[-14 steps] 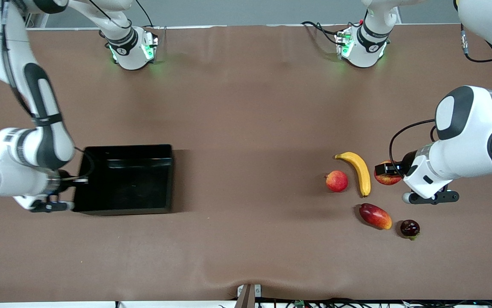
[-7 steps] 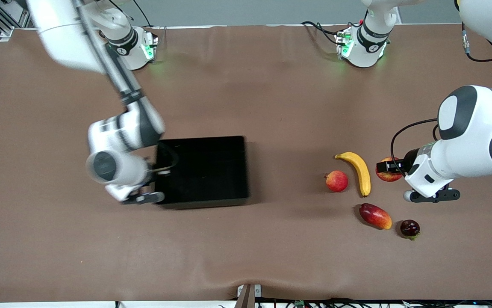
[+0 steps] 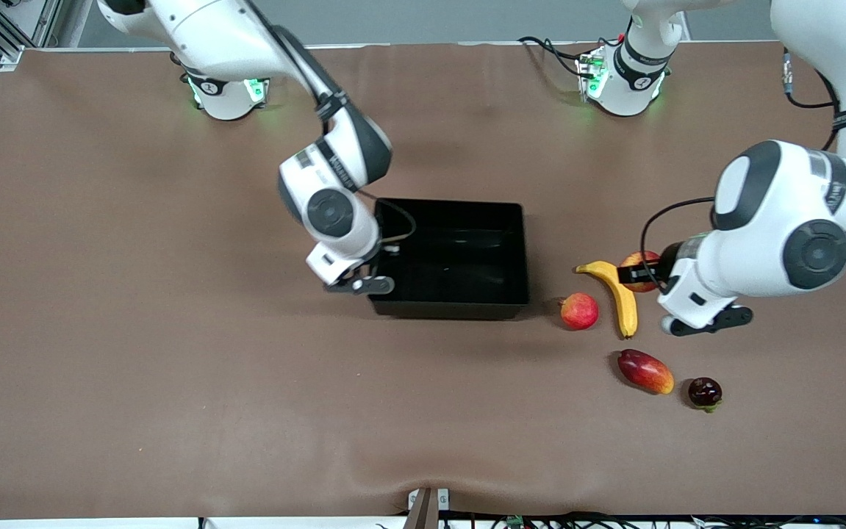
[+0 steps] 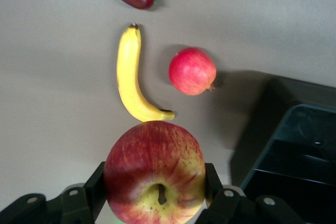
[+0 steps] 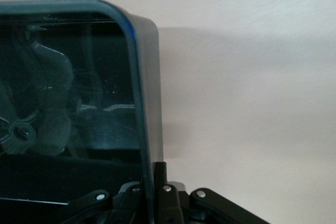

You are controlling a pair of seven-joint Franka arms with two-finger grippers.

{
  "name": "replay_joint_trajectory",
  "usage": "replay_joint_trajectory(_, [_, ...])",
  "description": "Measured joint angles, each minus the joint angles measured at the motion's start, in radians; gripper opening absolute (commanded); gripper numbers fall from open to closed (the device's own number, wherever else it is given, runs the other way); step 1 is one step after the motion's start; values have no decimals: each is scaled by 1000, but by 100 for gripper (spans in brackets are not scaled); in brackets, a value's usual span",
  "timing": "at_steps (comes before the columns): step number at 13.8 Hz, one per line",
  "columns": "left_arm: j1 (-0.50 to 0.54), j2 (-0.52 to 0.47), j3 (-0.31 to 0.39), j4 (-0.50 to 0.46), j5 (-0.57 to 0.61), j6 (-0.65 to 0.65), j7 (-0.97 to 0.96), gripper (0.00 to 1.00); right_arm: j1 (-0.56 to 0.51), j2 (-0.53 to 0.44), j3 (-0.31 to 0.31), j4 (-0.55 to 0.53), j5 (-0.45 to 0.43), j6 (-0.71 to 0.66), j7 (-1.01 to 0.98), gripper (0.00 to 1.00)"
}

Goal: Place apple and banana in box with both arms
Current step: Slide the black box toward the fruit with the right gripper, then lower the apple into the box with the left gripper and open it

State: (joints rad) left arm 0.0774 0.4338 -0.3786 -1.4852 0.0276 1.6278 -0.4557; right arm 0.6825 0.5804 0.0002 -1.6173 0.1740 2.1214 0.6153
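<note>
My left gripper is shut on the apple, red with yellow patches, and holds it above the table over one end of the banana. In the left wrist view the apple sits between the jaws of the left gripper, with the banana lying just past it. My right gripper is shut on the wall of the black box at the right arm's end. The right wrist view shows the right gripper pinching the rim of the box. The box holds nothing.
A pink-red round fruit lies between the box and the banana, also in the left wrist view. A red-orange mango and a small dark fruit lie nearer the front camera. Brown table all round.
The right arm has dragged the box a long way toward the left arm's end, up close to the fruits. The left gripper has carried the apple toward the banana and the box.
</note>
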Motion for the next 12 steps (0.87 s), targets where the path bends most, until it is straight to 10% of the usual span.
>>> replay_joint_trajectory(1, [-7, 0, 0, -11, 0, 0, -9, 0, 27, 1, 0, 0, 0, 21, 19, 35])
replay_joint_trajectory(2, [-12, 0, 0, -21, 0, 0, -19, 0, 49, 1, 0, -1, 2, 33, 28, 83])
replay_joint_trajectory(3, [-14, 0, -1, -28, 0, 0, -30, 0, 64, 1, -1, -1, 2, 39, 31, 100])
replay_joint_trajectory(12, [-18, -9, -131, -173, 0, 118, -319, 0, 33, -2, -30, 17, 3, 42, 31, 100])
